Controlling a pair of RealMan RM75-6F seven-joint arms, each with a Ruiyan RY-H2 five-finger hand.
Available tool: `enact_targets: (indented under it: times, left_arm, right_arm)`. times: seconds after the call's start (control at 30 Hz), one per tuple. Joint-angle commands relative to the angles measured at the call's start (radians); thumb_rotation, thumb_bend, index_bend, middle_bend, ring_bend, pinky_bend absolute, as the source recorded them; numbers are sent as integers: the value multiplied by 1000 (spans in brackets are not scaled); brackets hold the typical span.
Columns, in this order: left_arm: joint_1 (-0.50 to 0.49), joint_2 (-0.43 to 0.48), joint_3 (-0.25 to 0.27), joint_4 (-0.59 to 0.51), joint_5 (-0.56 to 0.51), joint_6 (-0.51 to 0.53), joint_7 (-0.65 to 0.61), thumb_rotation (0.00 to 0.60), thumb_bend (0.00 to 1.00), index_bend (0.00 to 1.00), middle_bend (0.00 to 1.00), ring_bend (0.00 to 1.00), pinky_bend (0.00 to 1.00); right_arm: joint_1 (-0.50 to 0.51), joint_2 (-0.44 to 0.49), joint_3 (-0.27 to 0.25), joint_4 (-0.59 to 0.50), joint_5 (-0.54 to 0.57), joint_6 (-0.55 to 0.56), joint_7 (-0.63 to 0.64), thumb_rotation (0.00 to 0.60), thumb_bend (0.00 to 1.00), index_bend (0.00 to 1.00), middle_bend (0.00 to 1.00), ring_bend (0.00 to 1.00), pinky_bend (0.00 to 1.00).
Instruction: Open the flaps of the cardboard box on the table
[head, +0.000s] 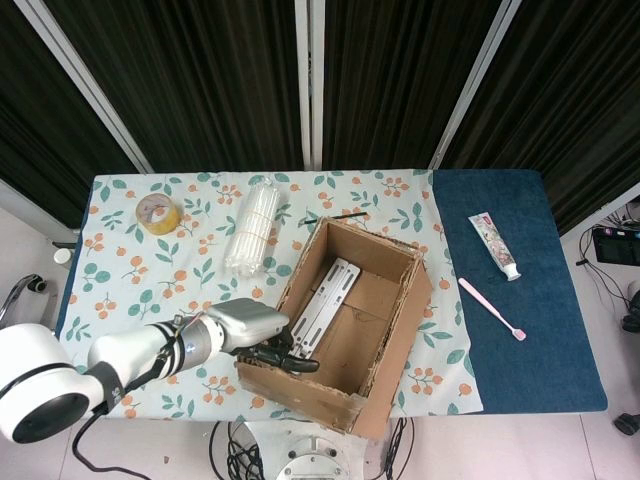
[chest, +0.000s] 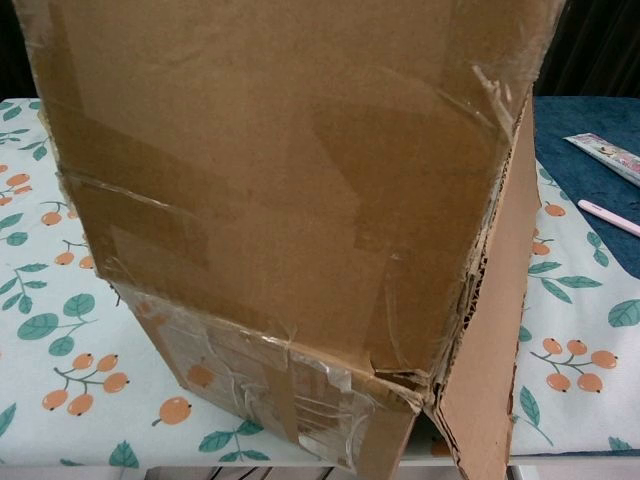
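The cardboard box stands open-topped at the table's near middle, turned at an angle. My left hand reaches in from the left and grips the near flap, its dark fingers hooked over the flap's inner edge. That flap stands up close to the chest camera and fills most of its view, above the taped box wall. The right side flap hangs outward. Inside the box lies a white metal bracket. My right hand shows in neither view.
On the floral cloth lie a yellow tape roll, a clear-wrapped bundle and a black pen. A toothpaste tube and a pink toothbrush lie on the blue cloth to the right.
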Motion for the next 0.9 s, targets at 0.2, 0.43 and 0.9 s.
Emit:
enact_targets:
  times: [0.2, 0.43, 0.9]
  left_arm:
    - [80, 35, -62, -37, 13, -58, -1, 0, 0, 530, 662, 175, 145]
    - [155, 63, -109, -58, 23, -58, 9, 0, 0, 529, 661, 176, 145]
    - [285, 109, -219, -71, -18, -122, 60, 0, 0, 504, 673, 189, 145]
  right_arm:
    - [-3, 0, -5, -6, -9, 5, -7, 600, 915, 0, 0, 0, 0]
    - [1, -2, -8, -16, -17, 1, -21, 600, 915, 0, 0, 0, 0]
    - [4, -1, -13, -40, -29, 0, -52, 600, 915, 0, 0, 0, 0]
